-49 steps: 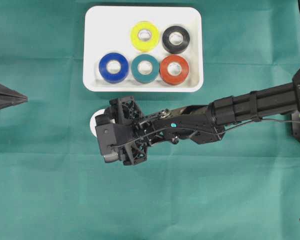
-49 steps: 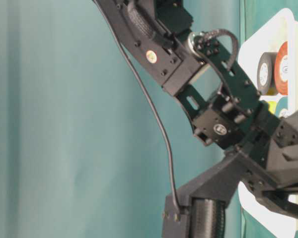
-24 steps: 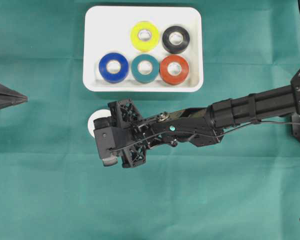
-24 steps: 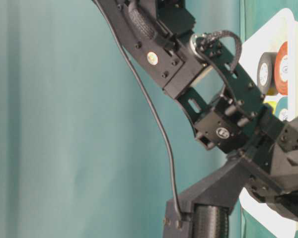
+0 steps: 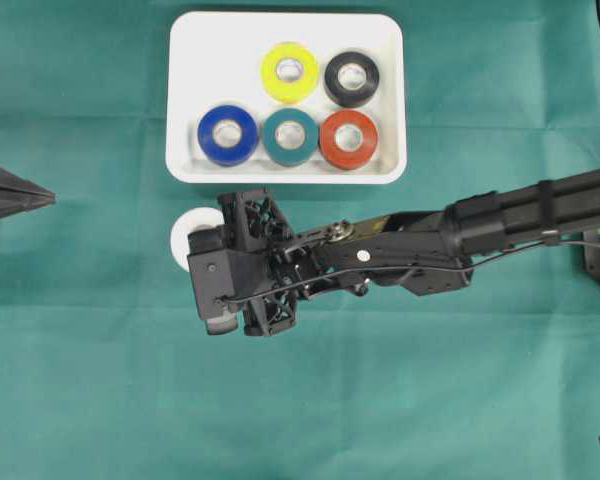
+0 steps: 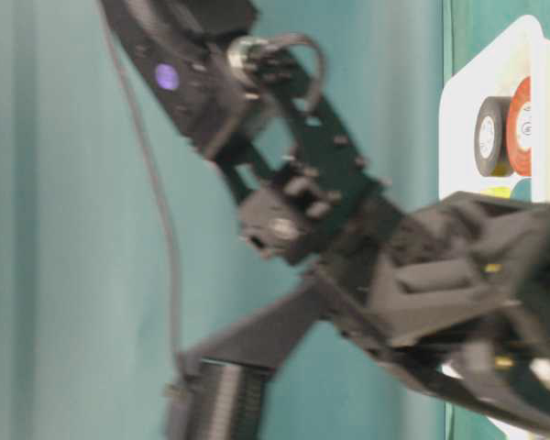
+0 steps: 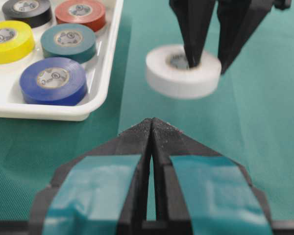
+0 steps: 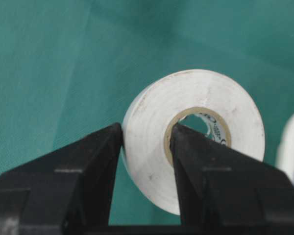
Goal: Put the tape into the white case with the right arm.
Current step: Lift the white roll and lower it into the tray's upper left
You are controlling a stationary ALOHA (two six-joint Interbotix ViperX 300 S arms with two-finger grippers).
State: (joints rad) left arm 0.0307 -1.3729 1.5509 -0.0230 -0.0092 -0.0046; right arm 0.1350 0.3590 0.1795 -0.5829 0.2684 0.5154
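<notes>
Right tool (image 5: 208,262) at end of long black arm (image 5: 500,212), reaching in from right edge across green surface (image 5: 400,400). White tape roll (image 5: 188,236) poking out at tool's left tip, mostly hidden under tool; grip not visible from above. White case (image 5: 385,100) just beyond tool, apart from it. Inside case: blue roll (image 5: 227,134), teal roll (image 5: 289,136), red roll (image 5: 348,138) in row nearest tool; yellow roll (image 5: 289,72), black roll (image 5: 351,78) behind. Left tool (image 5: 30,197) well apart at left edge, tips together.
</notes>
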